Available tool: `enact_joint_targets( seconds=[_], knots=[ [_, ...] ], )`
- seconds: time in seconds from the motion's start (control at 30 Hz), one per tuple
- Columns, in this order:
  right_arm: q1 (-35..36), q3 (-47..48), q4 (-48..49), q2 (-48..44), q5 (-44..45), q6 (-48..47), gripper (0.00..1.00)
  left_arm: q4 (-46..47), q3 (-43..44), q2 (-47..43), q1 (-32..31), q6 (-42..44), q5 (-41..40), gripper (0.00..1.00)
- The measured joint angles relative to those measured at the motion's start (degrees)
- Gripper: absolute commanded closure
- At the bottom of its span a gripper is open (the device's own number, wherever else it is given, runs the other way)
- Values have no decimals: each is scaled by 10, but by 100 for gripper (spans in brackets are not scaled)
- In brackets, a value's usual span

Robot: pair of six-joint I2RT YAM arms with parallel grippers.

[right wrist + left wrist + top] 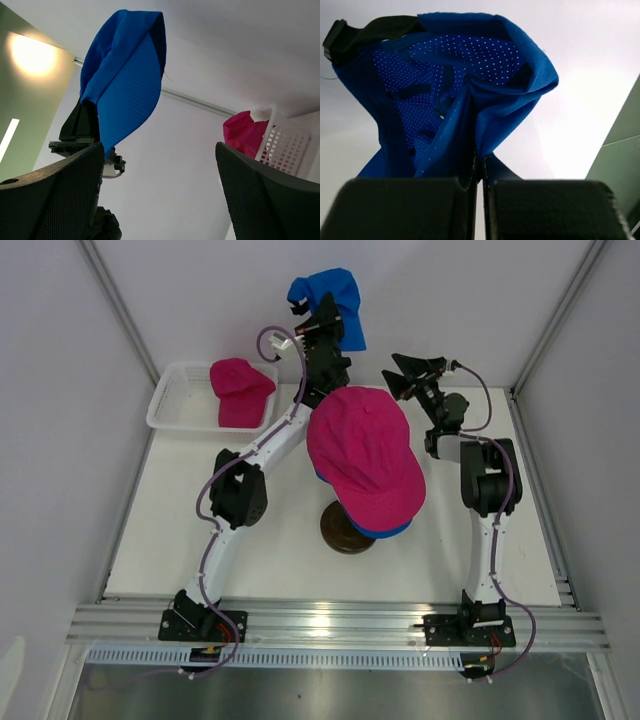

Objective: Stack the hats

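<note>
Blue cap point(330, 300) hangs crumpled at top centre, dotted mesh lining exposed; magenta cap point(240, 390) lies upper left; second magenta cap point(365, 455) sits mid-frame, crown up, over lower blue cap point(385, 531), whose edge alone shows.

**Enclosure and surroundings: stock list**

- Table point(270, 560): white, flat top, matte, rectangular.
- Back wall point(450, 290): plain white panel, evenly lit.
- Side panels: one left point(50, 440), one right point(600, 490), pale grey-white, meeting the back wall at slanted aluminium posts point(120, 310).
- Near edge: ribbed aluminium rail point(340, 625) with glare spots; a white slotted cable duct point(330, 655) just beside it; a grey glossy surface point(330, 695) below.
- Light: round warm glow point(31, 54) on a greenish panel point(30, 125), right wrist view; narrow bright strip point(7, 137) lower down.
</note>
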Motion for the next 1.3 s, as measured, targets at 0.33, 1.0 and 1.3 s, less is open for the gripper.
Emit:
enact_joint_targets(
  seconds=[0.33,1.0,1.3],
  knots=[
    [6,116,-1,95,1,34,5,25,-92,-3,24,-33,36,99],
    [62,201,2,165,-3,60,15,11,-106,-3,47,-174,75,99],
    [57,215,2,169,-5,49,44,-75,-162,-5,33,-240,100,99]
  ],
)
